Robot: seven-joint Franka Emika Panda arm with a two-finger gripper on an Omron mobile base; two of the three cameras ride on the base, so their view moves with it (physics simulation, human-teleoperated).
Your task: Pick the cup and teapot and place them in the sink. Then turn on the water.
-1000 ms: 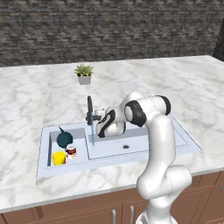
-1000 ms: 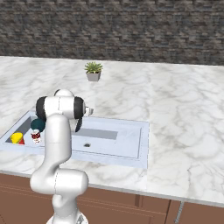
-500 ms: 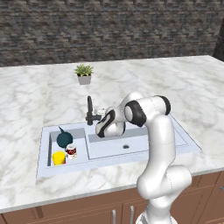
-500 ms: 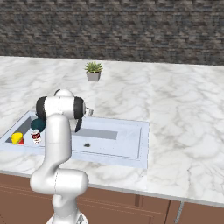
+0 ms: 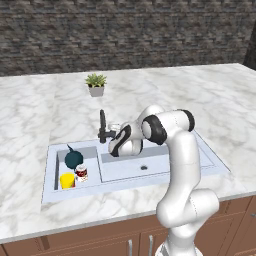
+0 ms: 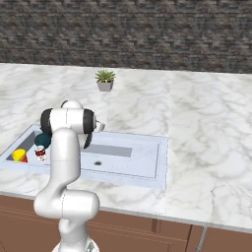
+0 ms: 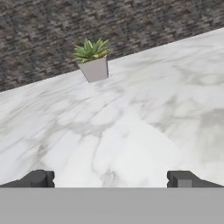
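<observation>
Judging from the layout, both placements were complete and the water step was in hand. The small yellow cylindrical cup (image 5: 67, 180) and the round dark teal teapot (image 5: 73, 159) both sat in the small side basin of the pale grey-white rectangular sink (image 5: 160, 172), the teapot toward the back wall of that basin and the cup toward its front edge. A small red-and-white can (image 5: 81, 172) stood just beside the cup in the same basin. The larger main basin held nothing visible but its drain hole.

The slim black curved faucet (image 5: 103, 127) rose from the rear rim of the sink, between the two basins. No stream was visible from it. The white arm's hand (image 5: 123, 142) hung over the main basin, just beside the faucet on the side away from the cup. The fingers (image 7: 38, 178) were spread wide and released, grasping nothing. The hand camera looked past them across the marbled white counter (image 7: 144, 109) toward a small potted green plant (image 7: 92, 62) well behind the sink.

Whether the hand touched the faucet could not be told. The next move appeared to call for bringing the spread fingers against the faucet's small side lever and pushing it over.
</observation>
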